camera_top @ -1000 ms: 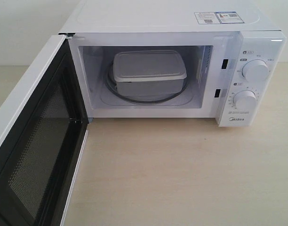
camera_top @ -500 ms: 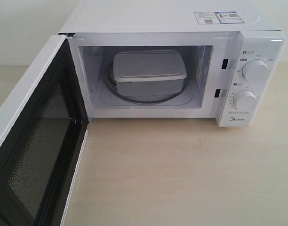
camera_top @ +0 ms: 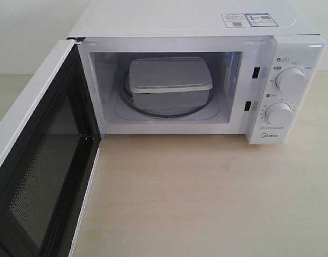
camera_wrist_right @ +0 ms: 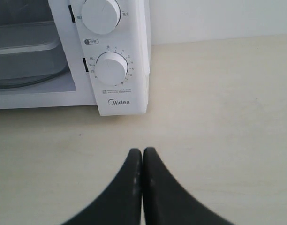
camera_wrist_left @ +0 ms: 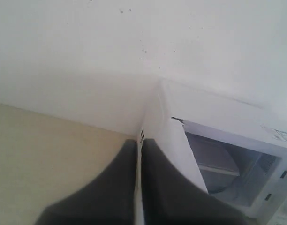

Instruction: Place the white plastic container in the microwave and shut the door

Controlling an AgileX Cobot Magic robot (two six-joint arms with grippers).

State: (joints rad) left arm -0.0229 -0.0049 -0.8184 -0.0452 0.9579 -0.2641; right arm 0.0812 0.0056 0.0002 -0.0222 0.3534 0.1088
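The white plastic container (camera_top: pixel 170 80) rests inside the microwave (camera_top: pixel 191 21), with the door (camera_top: pixel 41 160) open.
The container sits with its lid on upon the glass turntable (camera_top: pixel 153 114), at 12 o'clock in the exterior view. The door swings out toward 8 o'clock. The 2 dials (camera_top: pixel 291 80) are at 3 o'clock from the container. The right gripper (camera_wrist_right: pixel 142 161) has its fingers pressed together on nothing, above the table (camera_top: pixel 207 198). The left gripper (camera_wrist_left: pixel 138 154), blurred, seems closed and empty too.
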